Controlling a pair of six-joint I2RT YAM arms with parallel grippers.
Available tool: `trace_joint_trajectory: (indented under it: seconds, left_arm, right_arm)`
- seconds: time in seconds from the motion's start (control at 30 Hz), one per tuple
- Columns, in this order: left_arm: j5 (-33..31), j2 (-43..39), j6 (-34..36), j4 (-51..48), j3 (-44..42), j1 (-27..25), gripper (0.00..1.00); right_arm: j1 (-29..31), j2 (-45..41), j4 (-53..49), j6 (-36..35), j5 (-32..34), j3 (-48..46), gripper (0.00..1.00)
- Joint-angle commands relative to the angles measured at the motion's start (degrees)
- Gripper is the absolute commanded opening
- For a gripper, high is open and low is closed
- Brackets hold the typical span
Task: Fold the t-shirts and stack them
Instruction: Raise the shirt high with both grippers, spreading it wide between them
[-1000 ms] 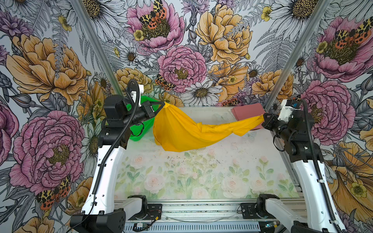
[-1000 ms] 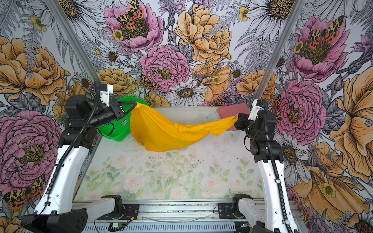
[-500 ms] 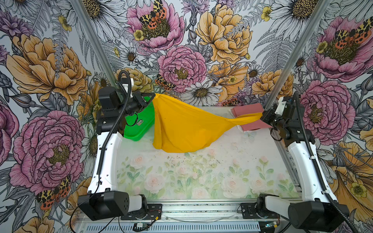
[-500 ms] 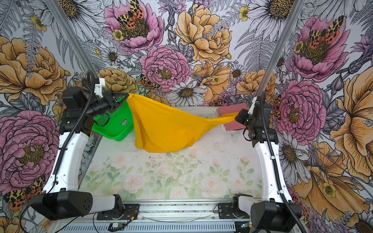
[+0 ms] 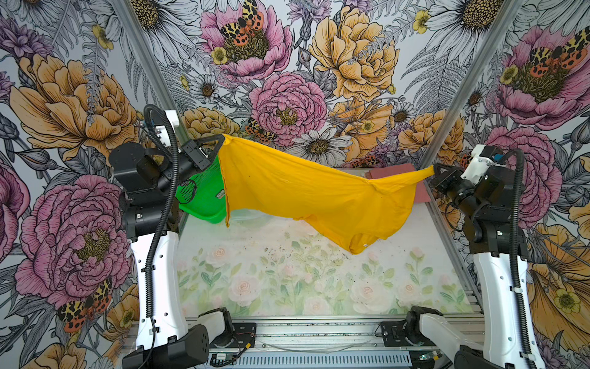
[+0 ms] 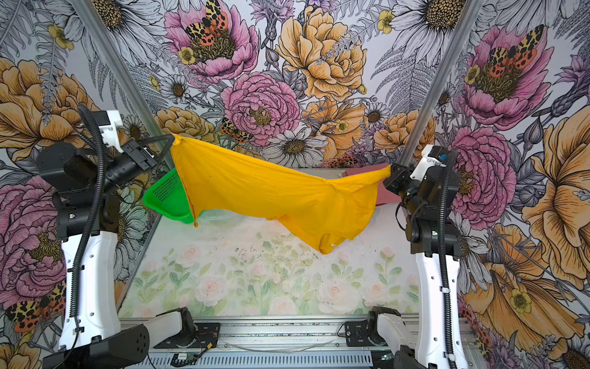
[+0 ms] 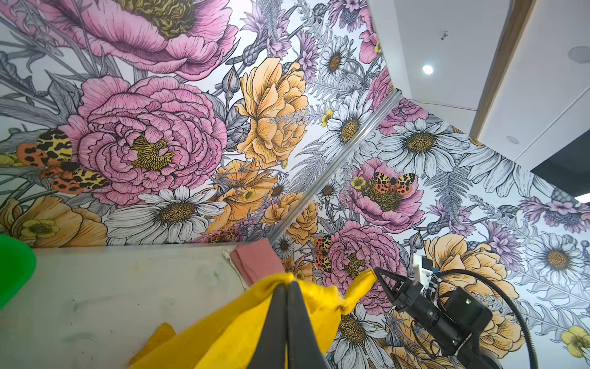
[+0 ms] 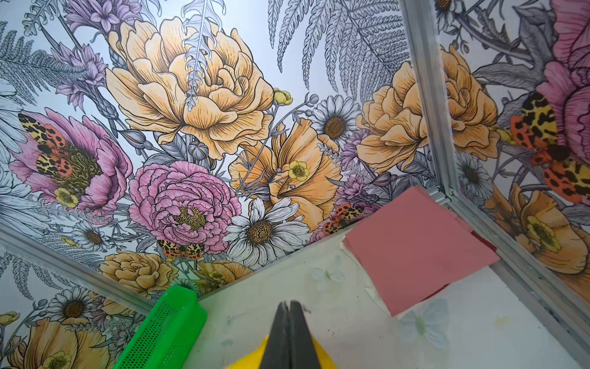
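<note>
My left end effector [image 5: 219,141] and my right end effector [image 5: 433,170], each pinched shut on an opposite end of the yellow t-shirt [image 5: 303,195], hold it stretched in the air above the bench [image 5: 287,287]. The pink t-shirt [image 5: 393,169] lies folded in the far right corner. The green basket [image 5: 201,198] sits at far left.

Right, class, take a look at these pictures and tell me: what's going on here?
Two robot arms hold the yellow t-shirt stretched in the air between them. The left gripper and the right gripper each pinch one end, jaws shut. The cloth sags in the middle over the table, not yet folded. The pink t-shirt lies folded in the far right corner, and a green basket sits at the far left.
</note>
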Motion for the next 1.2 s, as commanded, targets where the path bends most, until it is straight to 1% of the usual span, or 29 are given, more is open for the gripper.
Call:
trace_joint_trajectory:
  seconds: [0.0, 0.1, 0.17, 0.23, 0.3, 0.33, 0.37, 0.4, 0.43, 0.5, 0.57, 0.63, 0.67, 0.73, 0.8, 0.9, 1.0, 1.07, 1.17]
  left_arm:
    - [-1.4, 4.9, 2.2, 0.3, -0.7, -2.6, 0.00]
    - [-4.7, 12.9, 6.1, -1.5, 3.9, -8.8, 0.00]
    - [-5.9, 19.4, 6.6, -1.7, 8.6, -11.4, 0.00]
    - [-7.3, 26.3, 6.1, -1.6, 15.3, -12.9, 0.00]
    - [-7.8, 33.7, 5.0, -1.7, 26.4, -14.1, 0.00]
    - [-7.8, 37.6, 4.5, -2.7, 31.8, -14.4, 0.00]
    - [-7.7, 41.0, 3.6, -4.0, 40.2, -14.5, 0.00]
    - [-7.5, 44.1, 2.5, -4.9, 46.5, -14.2, 0.00]
    - [-7.4, 46.1, 1.3, -5.0, 51.0, -14.0, 0.00]
    - [-6.9, 49.2, -0.9, -4.9, 58.6, -13.0, 0.00]
    - [-6.4, 49.7, -1.9, -4.9, 61.4, -11.9, 0.00]
    - [-5.5, 47.6, -2.0, -3.8, 59.4, -11.0, 0.00]
    - [-5.1, 45.5, -1.8, -2.5, 56.4, -10.6, 0.00]
    - [-4.7, 39.8, -2.4, 2.8, 47.4, -9.7, 0.00]
    - [-3.9, 31.7, -6.3, 12.1, 35.6, -8.0, 0.00]
    - [-1.9, 22.6, -11.4, 21.2, 23.7, -5.3, 0.00]
    - [-1.0, 12.8, -11.9, 23.3, 17.3, -2.9, 0.00]
    - [-0.4, 7.0, -12.0, 22.8, 16.0, -1.0, 0.00]
    - [-0.1, -0.1, -11.9, 20.4, 16.7, 2.7, 0.00]
  right_arm:
    - [-0.3, 4.0, 4.1, 1.9, -3.5, -0.2, 0.00]
    - [0.4, 11.7, 7.6, 3.1, -6.8, 2.7, 0.00]
    - [1.0, 17.9, 8.3, 3.3, -8.0, 7.8, 0.00]
    - [1.6, 24.0, 8.5, 3.0, -8.6, 15.2, 0.00]
    - [1.5, 30.3, 8.6, 3.1, -8.6, 24.6, 0.00]
    - [1.4, 33.3, 8.5, 3.6, -9.4, 29.1, 0.00]
    - [1.1, 36.2, 8.6, 4.6, -10.8, 34.3, 0.00]
    - [1.2, 38.4, 8.4, 5.3, -11.6, 39.1, 0.00]
    - [1.2, 39.6, 8.5, 5.8, -11.9, 42.5, 0.00]
    - [1.2, 40.1, 8.5, 6.0, -11.9, 47.6, 0.00]
    - [0.9, 39.6, 8.5, 6.4, -12.4, 50.3, 0.00]
    - [0.5, 37.9, 8.4, 6.4, -13.0, 50.6, 0.00]
    - [0.3, 36.5, 8.4, 6.1, -13.3, 50.0, 0.00]
    - [0.2, 33.3, 8.5, 5.3, -13.2, 47.8, 0.00]
    - [0.0, 29.1, 8.5, 4.9, -13.0, 44.6, 0.00]
    - [0.1, 21.2, 8.6, 3.7, -12.6, 39.2, 0.00]
    - [0.1, 12.4, 8.6, 1.8, -10.9, 34.8, 0.00]
    - [0.1, 7.2, 8.5, 0.7, -9.3, 33.3, 0.00]
    - [0.1, 1.1, 8.4, -0.2, -7.6, 33.7, 0.00]
